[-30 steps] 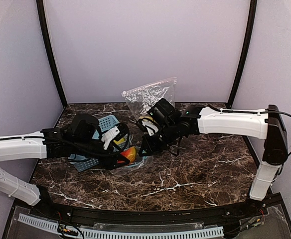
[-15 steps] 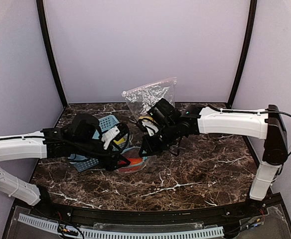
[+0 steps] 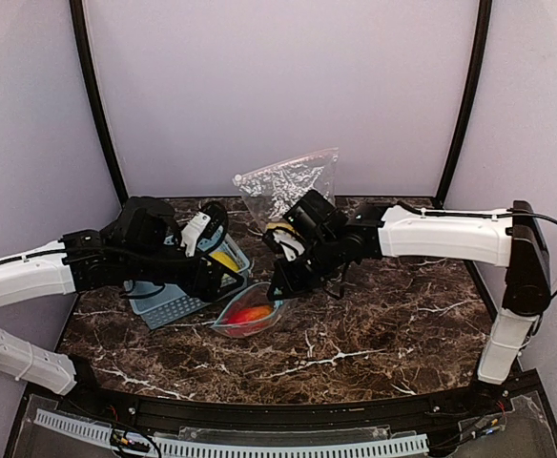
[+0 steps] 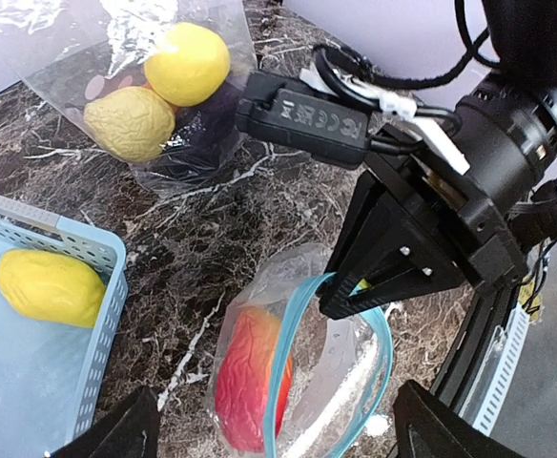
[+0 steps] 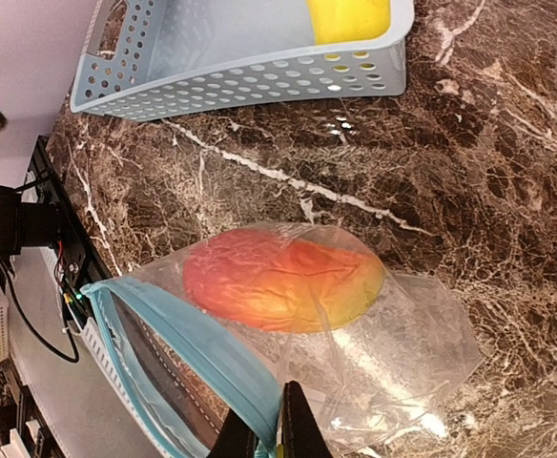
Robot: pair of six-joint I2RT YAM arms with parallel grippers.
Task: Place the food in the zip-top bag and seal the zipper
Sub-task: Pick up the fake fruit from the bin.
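I am drawing my left arm back from where it was a second ago. Then my left pincer (image 4: 274, 412) was down at the mouth of the zip-top bag (image 5: 422, 329) with the red-and-orange fruit (image 5: 283, 283) right at its tips. Now it is hanging higher, over the near corner of the light-blue basket (image 4: 69, 250), and its fingers are standing wider apart than before. The fruit is lying inside the bag, on its side, just behind the blue zipper rim. My right arm is staying where it was.

My left pincer is gaping wide and carrying nothing — both fingers are showing at the bottom corners of the wrist view, well apart, touching neither bag nor basket. My right pincer (image 5: 277, 431) is pinching the bag's blue zipper rim between closed fingers and holding the mouth up and open.

The bag is resting near the middle of the bench (image 3: 374, 324), just beside the basket, which is sitting toward the left edge with a yellow lemon (image 4: 50, 286) in it. At the far edge a second clear bag (image 3: 288, 183) is holding two more yellow pieces (image 4: 188, 62).
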